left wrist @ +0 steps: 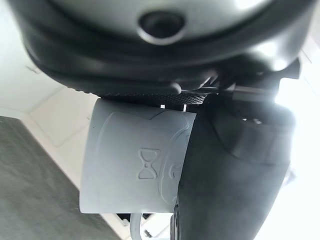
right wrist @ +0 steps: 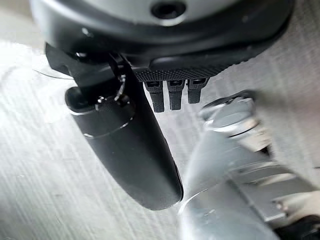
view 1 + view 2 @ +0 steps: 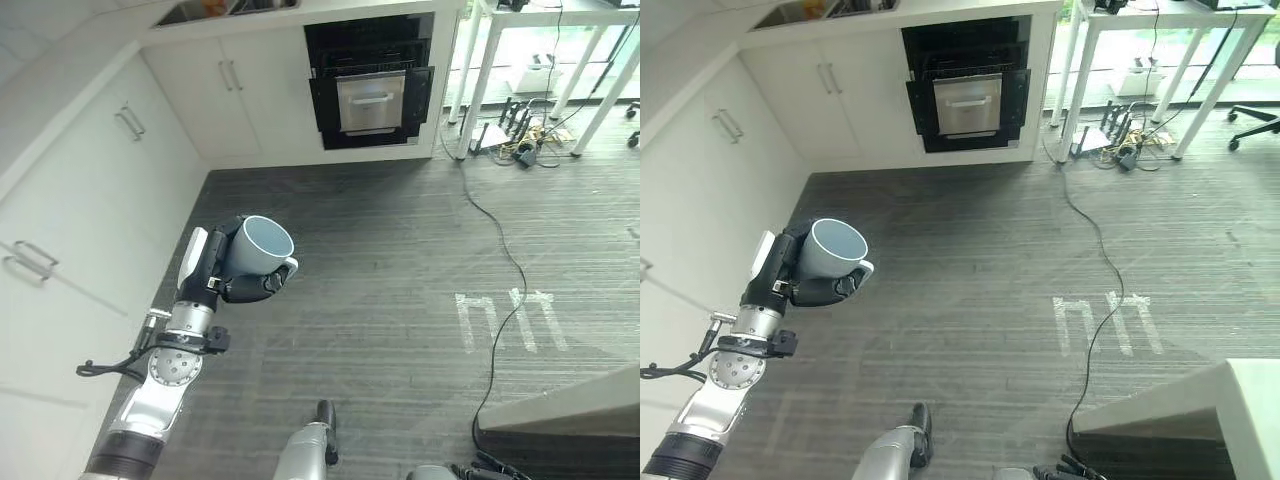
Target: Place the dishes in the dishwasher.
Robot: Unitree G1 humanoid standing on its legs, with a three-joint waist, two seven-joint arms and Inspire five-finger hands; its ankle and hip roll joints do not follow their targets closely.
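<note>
The left hand (image 3: 215,268) holds a pale mug (image 3: 262,246) upright on the left — fingers (image 3: 252,288) curled around its body, handle pointing right, above the floor (image 3: 400,250).

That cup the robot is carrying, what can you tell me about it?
The mug is pale grey-blue, looks ceramic, with a light blue inside that seems empty. A raised bow-like mark shows on its side in the left wrist view. It is tilted, mouth facing up toward the camera, with its handle on the robot's right. The left hand grips it above the grey floor.
</note>
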